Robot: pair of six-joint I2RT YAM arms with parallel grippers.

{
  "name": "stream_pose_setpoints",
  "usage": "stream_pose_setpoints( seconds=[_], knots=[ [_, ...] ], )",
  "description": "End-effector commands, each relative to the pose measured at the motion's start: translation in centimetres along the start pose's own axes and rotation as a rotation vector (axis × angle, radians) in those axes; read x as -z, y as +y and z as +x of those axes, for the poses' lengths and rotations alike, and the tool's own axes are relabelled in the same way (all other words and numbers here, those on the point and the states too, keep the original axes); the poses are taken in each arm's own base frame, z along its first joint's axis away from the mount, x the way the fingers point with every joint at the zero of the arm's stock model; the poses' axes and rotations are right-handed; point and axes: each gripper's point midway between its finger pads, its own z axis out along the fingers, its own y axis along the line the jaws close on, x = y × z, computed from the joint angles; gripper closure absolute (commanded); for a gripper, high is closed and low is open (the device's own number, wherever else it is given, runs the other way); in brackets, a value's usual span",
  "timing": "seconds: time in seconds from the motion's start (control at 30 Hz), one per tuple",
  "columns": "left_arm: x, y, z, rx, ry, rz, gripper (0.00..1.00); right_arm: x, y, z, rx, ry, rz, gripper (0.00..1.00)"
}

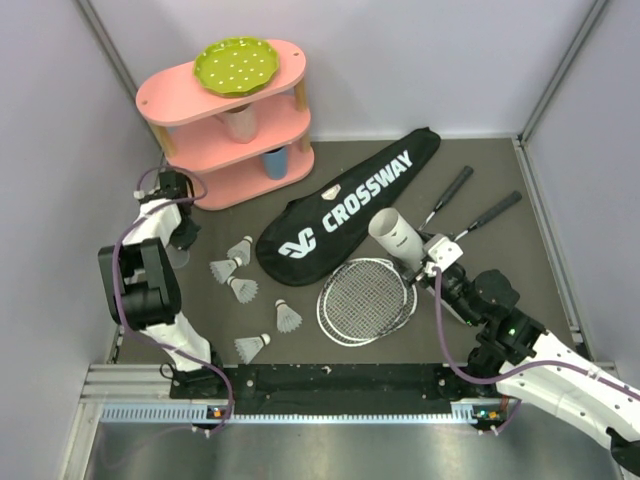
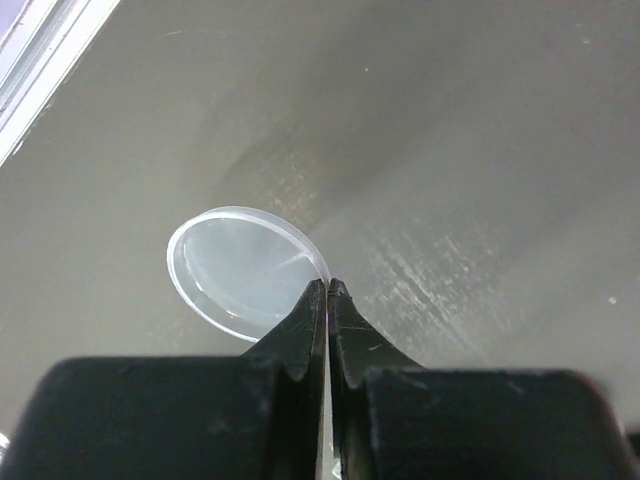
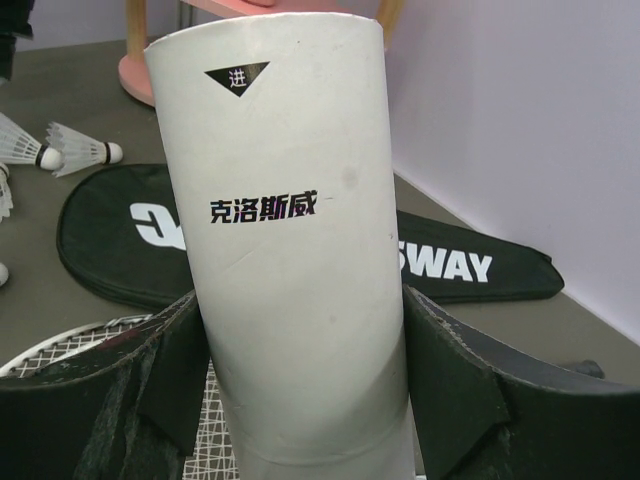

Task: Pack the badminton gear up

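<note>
1. Clamping the long white cardboard tube (image 3: 285, 250), the right gripper (image 3: 305, 385) holds it upright, mouth up.
2. Small white feather shuttlecocks (image 1: 243, 290) lie to its left, nearer the left arm.
3. The left gripper (image 2: 327, 298) pinches a clear round plastic lid (image 2: 235, 265).

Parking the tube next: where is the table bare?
Bare: the far right corner of the table, bordered by the bag, the racket handles and the wall. Crowded: shuttlecocks left of the bag, racket heads near it.

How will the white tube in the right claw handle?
The white tube looks like hollow card: probably light, crushable. Its smooth round wall may slip in the right claw, and it likely rolls if laid down.
</note>
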Motion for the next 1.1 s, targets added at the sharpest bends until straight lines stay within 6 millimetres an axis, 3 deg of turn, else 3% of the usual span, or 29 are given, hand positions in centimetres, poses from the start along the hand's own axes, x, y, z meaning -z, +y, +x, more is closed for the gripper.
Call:
stream_pose_setpoints(
  seconds=[0.0, 0.07, 0.1, 0.23, 0.27, 0.33, 0.37, 0.4, 0.47, 0.5, 0.57, 0.6, 0.67, 0.87, 1.07],
  knots=[
    [-1.2, -0.3, -1.3, 0.026, -0.006, -0.004, 0.93, -0.2, -0.1, -2.4, -0.019, -0.101, -0.009, 0.74],
    [-1.5, -0.5, -0.9, 0.04, 0.022, 0.018, 0.74, -0.5, 0.1, -2.0, -0.009, -0.083, -0.017, 0.74],
    [-1.3, -0.5, -0.8, 0.043, 0.026, 0.026, 0.54, -0.5, 0.2, -1.9, -0.007, -0.07, -0.026, 0.75],
    [0.9, 0.2, -0.6, 0.052, 0.02, 0.055, 0.29, -0.6, 0.4, -1.6, -0.007, -0.066, -0.03, 0.75],
    [2.3, 0.3, -0.9, 0.063, -0.002, 0.081, 0.28, -0.7, 0.5, -1.3, -0.005, -0.062, -0.031, 0.74],
    [3.2, 1.0, 0.7, 0.062, 0.016, 0.104, 0.29, -0.9, 0.7, -1.3, 0.001, -0.061, -0.041, 0.74],
    [4.9, 0.9, 0.7, 0.078, -0.004, 0.164, 0.31, -1.2, 0.9, -1.1, 0.003, -0.05, -0.051, 0.74],
    [4.7, 1.5, 2.6, 0.075, 0.022, 0.171, 0.32, -1.3, 1.2, -1.1, 0.004, -0.045, -0.067, 0.74],
    [6.6, 0.3, 3.5, 0.11, 0.011, 0.309, 0.33, -1.5, 1.5, -1.0, 0.002, -0.037, -0.08, 0.74],
    [6.4, 0.1, 5.4, 0.111, 0.055, 0.354, 0.32, -1.6, 1.7, -0.9, 0.003, -0.035, -0.094, 0.74],
    [8.8, -2.6, 6.0, 0.115, 0.066, 0.572, 0.28, -1.6, 1.9, -0.6, 0.002, -0.027, -0.096, 0.74],
    [8.6, -2.8, 7.4, 0.116, 0.092, 0.605, 0.27, -1.5, 1.7, -0.6, 0.002, -0.026, -0.09, 0.74],
    [9.8, -3.8, 6.5, 0.143, 0.023, 0.707, 0.25, -1.4, 1.7, -0.3, 0.002, -0.022, -0.085, 0.74],
    [9.7, -3.9, 7.8, 0.155, 0.014, 0.762, 0.27, -1.4, 1.8, -0.8, 0.001, -0.034, -0.096, 0.74],
    [7.7, -4.0, 9.6, 0.168, 0.064, 0.75, 0.35, -1.5, 2.2, -1.1, -0.007, -0.046, -0.119, 0.74]
  ],
)
